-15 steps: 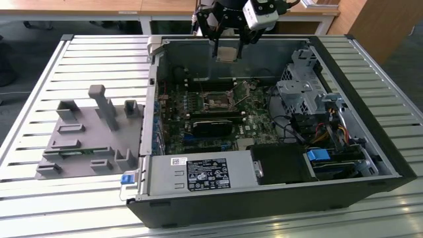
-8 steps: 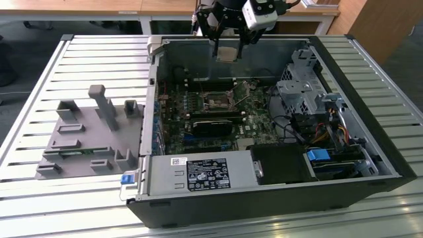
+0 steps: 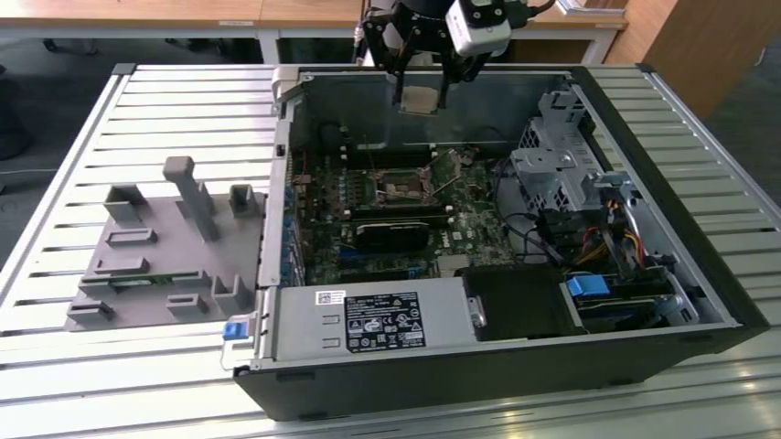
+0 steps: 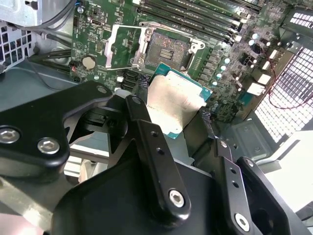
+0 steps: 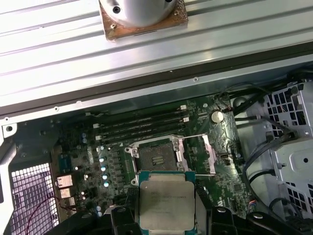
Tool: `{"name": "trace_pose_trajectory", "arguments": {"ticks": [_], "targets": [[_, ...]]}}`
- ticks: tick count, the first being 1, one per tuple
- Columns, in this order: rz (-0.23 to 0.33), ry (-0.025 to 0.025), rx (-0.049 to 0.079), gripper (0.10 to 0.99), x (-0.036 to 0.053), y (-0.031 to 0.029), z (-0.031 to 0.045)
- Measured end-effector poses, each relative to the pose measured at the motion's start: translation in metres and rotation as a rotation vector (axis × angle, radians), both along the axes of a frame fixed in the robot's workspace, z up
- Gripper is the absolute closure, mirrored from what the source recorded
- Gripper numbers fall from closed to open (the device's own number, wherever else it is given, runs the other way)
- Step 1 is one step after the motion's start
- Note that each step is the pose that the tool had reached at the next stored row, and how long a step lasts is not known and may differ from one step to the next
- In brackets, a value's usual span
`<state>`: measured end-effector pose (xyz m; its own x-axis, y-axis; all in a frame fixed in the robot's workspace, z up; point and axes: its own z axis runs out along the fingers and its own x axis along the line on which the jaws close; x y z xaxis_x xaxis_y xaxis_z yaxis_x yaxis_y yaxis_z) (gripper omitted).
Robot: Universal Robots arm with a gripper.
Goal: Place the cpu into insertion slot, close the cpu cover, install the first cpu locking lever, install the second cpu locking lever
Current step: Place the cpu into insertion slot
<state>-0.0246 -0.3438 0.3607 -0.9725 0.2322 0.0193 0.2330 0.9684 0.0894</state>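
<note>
My gripper (image 3: 422,91) hangs above the open computer case (image 3: 635,119), shut on the cpu (image 3: 422,99). In both wrist views the black fingers (image 4: 139,117) clamp opposite edges of the cpu (image 4: 173,103) (image 5: 166,200), a square chip with a silver-grey top and a green rim. The chip is held well above the green board (image 5: 88,147). The insertion slot (image 5: 155,157) (image 4: 168,49) (image 3: 401,190) lies open and bare. The cpu cover (image 5: 208,154) (image 4: 115,46), a grey metal frame, is flipped open beside the slot.
Memory slots (image 5: 142,127) run alongside the socket. A metal drive cage (image 3: 561,174) and cables fill the case's right in the exterior view, and a power supply (image 3: 366,320) sits at its front. A grey plastic fixture (image 3: 159,247) stands on the slatted table (image 3: 73,165).
</note>
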Motion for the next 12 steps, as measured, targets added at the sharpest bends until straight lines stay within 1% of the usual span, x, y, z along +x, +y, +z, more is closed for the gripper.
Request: {"name": "trace_pose_trajectory", "arguments": {"ticks": [12], "targets": [[-0.029,0.0000,0.000,0.545,0.0000,0.0000,0.0000]]}}
